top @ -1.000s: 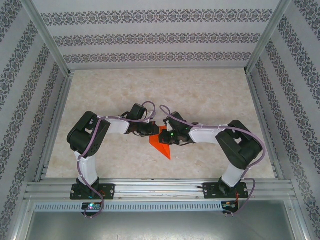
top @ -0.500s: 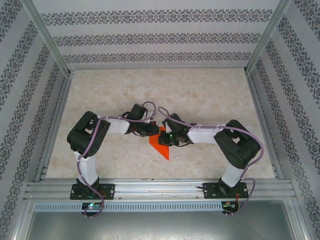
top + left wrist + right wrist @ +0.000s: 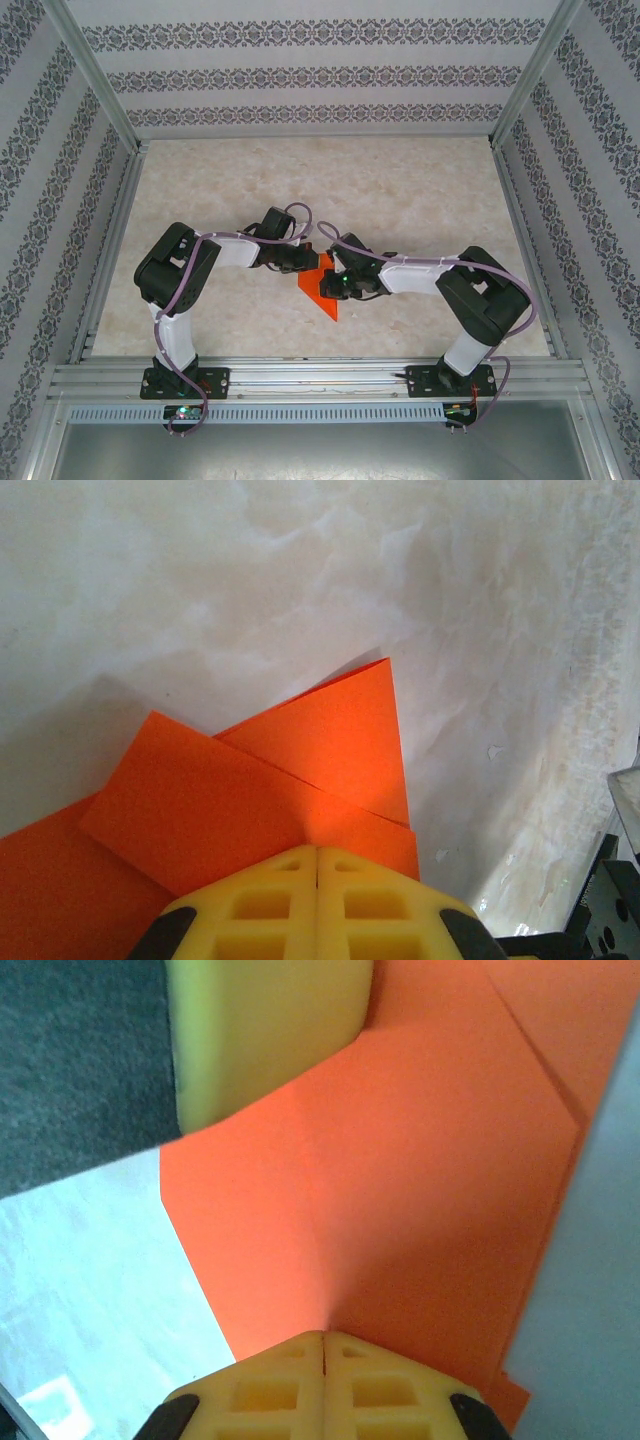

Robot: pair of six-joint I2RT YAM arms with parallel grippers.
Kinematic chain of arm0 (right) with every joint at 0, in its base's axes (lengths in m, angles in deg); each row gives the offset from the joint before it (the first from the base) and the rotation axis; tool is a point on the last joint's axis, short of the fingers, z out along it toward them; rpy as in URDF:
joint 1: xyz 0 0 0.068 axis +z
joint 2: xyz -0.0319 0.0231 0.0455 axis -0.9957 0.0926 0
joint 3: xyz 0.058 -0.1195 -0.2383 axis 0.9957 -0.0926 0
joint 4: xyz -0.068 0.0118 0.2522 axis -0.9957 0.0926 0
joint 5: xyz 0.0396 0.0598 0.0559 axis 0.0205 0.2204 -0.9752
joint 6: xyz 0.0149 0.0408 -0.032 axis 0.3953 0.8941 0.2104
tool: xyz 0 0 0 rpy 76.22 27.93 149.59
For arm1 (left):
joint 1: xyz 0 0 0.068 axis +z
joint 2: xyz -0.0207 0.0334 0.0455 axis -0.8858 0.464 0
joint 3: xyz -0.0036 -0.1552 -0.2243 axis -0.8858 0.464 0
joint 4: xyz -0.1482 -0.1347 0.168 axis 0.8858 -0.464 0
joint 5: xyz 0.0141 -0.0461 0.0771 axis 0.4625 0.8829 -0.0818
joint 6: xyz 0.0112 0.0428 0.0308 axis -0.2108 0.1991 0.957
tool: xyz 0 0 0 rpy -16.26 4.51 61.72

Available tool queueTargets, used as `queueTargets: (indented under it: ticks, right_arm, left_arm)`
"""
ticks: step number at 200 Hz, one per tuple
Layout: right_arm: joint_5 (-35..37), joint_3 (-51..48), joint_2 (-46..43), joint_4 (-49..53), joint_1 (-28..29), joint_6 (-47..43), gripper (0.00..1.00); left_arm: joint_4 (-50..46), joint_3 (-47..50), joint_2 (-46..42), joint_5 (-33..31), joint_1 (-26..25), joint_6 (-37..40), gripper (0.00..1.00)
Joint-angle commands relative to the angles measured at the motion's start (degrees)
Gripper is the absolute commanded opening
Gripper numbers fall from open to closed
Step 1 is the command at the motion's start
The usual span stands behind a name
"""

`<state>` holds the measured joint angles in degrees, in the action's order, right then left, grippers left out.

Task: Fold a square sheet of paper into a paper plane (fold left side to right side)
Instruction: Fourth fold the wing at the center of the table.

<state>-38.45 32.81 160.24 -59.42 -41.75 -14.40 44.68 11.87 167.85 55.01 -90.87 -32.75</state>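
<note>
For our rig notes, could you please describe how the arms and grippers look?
Both the left arm and right arm have black joints, white link covers and lilac cables looping along them. A green light glows near the right wrist. The left gripper and right gripper have yellow fingers with square recesses and black sides.

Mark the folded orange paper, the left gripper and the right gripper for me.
folded orange paper (image 3: 335, 730): left wrist view, on the far folded flap.
left gripper (image 3: 318, 865): left wrist view, seam between its shut yellow fingertips.
right gripper (image 3: 325, 1350): right wrist view, seam between its shut yellow fingertips.
</note>
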Motion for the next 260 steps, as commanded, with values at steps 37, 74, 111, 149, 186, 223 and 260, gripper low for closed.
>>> queueTargets:
  ticks: [37,74,111,149,186,223,260]
  right_arm:
    - [0.21,-4.0,-2.36,7.98,1.79,0.29,0.0]
    - [0.3,-5.13,-3.85,9.49,2.15,0.28,0.0]
    - [0.21,-6.08,-5.01,11.06,2.57,0.04,0.0]
    - [-0.58,-7.15,-5.72,11.64,3.37,0.19,0.0]
    - [-1.01,-8.69,-6.49,11.73,4.17,1.03,0.0]
    - [-1.28,-9.58,-7.6,13.1,4.77,1.21,0.0]
    - [-2.02,-10.54,-9.87,14.34,5.14,1.62,0.0]
  left_arm:
    - [-6.0,0.62,3.06,-6.91,0.12,1.9,0.0]
    - [-5.96,0.53,3.02,-6.91,0.12,1.86,0.0]
    - [-5.98,0.53,3.18,-6.9,0.12,1.86,0.0]
    - [-6.08,0.45,3.1,-6.82,0.12,1.94,0.0]
    - [-5.87,0.44,3.1,-6.72,0.12,1.81,0.0]
    - [-5.88,0.42,3.05,-6.73,0.12,1.94,0.0]
    - [-5.21,0.45,2.92,-6.16,0.12,1.61,0.0]
